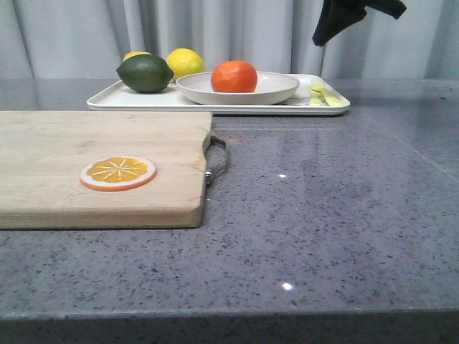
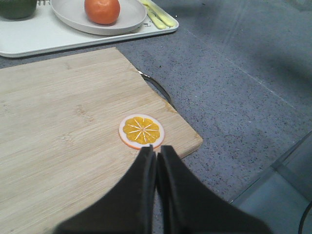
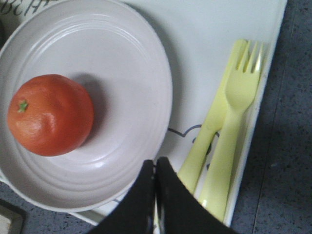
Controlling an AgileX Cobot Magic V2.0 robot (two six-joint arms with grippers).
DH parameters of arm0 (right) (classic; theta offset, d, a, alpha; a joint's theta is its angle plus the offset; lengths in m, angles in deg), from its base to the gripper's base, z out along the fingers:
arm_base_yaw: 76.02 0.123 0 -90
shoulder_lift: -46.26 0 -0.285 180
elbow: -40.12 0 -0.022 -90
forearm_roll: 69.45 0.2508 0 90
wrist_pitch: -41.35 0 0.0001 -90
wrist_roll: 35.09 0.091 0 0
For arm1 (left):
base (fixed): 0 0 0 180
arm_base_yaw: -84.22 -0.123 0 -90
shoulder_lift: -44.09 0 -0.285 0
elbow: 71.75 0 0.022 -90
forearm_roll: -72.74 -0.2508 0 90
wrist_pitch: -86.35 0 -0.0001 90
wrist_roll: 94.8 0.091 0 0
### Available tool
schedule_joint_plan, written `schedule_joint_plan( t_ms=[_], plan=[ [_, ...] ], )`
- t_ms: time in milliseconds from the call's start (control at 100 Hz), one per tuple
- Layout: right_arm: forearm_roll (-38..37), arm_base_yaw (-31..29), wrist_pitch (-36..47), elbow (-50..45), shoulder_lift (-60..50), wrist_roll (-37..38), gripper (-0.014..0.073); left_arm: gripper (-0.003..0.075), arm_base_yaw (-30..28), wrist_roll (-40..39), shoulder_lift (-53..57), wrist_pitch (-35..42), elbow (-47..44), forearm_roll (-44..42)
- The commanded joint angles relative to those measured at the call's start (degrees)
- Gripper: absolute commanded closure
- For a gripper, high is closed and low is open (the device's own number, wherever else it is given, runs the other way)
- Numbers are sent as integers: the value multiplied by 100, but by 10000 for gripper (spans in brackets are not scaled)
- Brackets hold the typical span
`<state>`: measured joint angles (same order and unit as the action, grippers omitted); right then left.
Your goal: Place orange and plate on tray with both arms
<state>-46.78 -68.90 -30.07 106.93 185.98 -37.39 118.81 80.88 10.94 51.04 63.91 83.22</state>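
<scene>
Both grippers are pressed together and empty: the right gripper (image 3: 155, 168) hangs over the tray's (image 1: 107, 99) right end, the left gripper (image 2: 157, 155) over the cutting board (image 1: 86, 143); the orange (image 1: 234, 77) sits in the plate (image 1: 276, 91), mid-tray; a careless right-arm retreat could clip the plate rim or the fork (image 3: 234, 122), jolting the orange loose.

The right gripper (image 1: 356, 18) is cut off above the tray (image 1: 107, 100); a second lemon (image 1: 135, 55) hides behind the avocado (image 1: 145, 73).
</scene>
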Motion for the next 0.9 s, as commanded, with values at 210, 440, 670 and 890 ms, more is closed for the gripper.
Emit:
schedule_joint_plan(
  t_ms=[210,440,670,890],
  plan=[
    [54,6,-407,-110,-1213,-16,661,741,0,-31,-24,463,156,91],
    [-367,18,-186,-1130,-2208,-36,661,741,0,-31,-24,463,156,91],
    [-593,30,405,-2577,-3496,-242,661,741,0,-31,-24,463,156,91],
    [-575,30,1270,-4093,-4905,-246,661,741,0,-31,-24,463,156,91]
  ],
)
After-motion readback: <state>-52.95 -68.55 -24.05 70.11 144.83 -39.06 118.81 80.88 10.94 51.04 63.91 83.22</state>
